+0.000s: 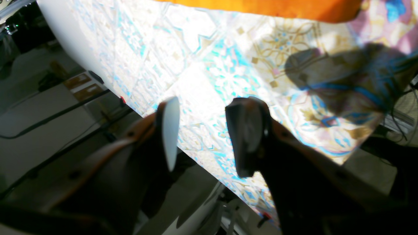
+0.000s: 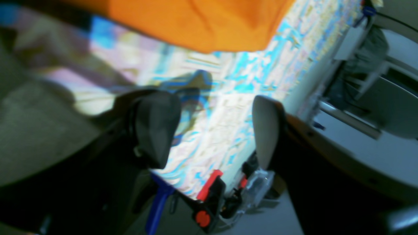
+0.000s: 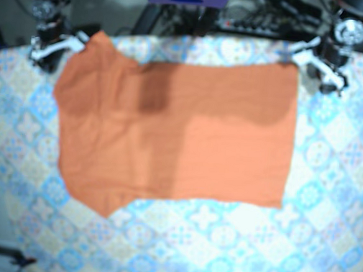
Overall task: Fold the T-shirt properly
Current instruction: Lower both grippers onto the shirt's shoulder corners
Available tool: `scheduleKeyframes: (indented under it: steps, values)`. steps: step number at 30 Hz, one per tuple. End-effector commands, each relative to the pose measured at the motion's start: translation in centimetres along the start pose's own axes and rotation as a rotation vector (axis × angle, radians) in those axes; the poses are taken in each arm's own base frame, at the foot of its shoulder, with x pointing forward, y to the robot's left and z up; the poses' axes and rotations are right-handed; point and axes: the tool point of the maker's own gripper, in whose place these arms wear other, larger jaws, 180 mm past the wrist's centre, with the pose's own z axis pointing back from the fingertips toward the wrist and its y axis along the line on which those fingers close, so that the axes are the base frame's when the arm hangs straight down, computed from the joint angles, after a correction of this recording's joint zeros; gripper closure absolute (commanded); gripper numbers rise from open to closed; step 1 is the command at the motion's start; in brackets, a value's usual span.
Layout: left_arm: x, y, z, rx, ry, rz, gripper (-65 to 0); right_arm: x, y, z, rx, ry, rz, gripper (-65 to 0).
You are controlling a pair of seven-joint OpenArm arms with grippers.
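While base alone shows whole T-shirt (image 3: 175,135), L end effector (image 1: 206,130), R end effector (image 2: 211,130) spread.

The left gripper (image 1: 207,133) is partly open. Its two fingers (image 1: 169,133) stand apart, and nothing is between them. It hangs in the air near the edge of the T-shirt (image 1: 261,8) and does not touch it. In the base view, the left arm (image 3: 327,59) is just beside the T-shirt's top right corner.

The right gripper (image 2: 212,130) is partly open too, with nothing between its fingers (image 2: 156,127). It also hangs near the T-shirt's edge. The right arm (image 3: 48,42) is by the T-shirt's top left corner.
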Motion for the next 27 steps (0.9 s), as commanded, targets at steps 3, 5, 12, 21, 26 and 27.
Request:
scheduleKeyframes:
  steps: [3,5,12,21,26,27]
  values:
    - [-0.3,1.0,0.1,0.034,0.006,-0.011,-26.4,-0.7,-0.3,0.2,-0.016,0.007,0.020,-37.4]
    - [-0.3,1.0,0.1,0.034,0.007,-0.012,-26.4,0.1,0.1,0.2,-0.009,-0.012,0.024,-37.4]
    - [-0.3,1.0,0.1,0.034,0.007,-0.011,-26.4,2.3,1.0,0.4,0.013,-0.064,0.033,-37.4]
    - [-0.3,1.1,0.1,0.035,0.008,-0.011,-26.4,3.9,1.8,0.6,0.030,-0.102,0.062,-37.4]
    - [-0.3,1.0,0.1,0.035,0.008,-0.009,-26.4,4.2,3.5,1.5,0.066,-0.116,0.108,-37.4]
    - [-0.3,1.0,0.1,0.035,0.008,-0.009,-26.4,4.5,3.6,1.6,0.069,-0.126,0.122,-37.4]
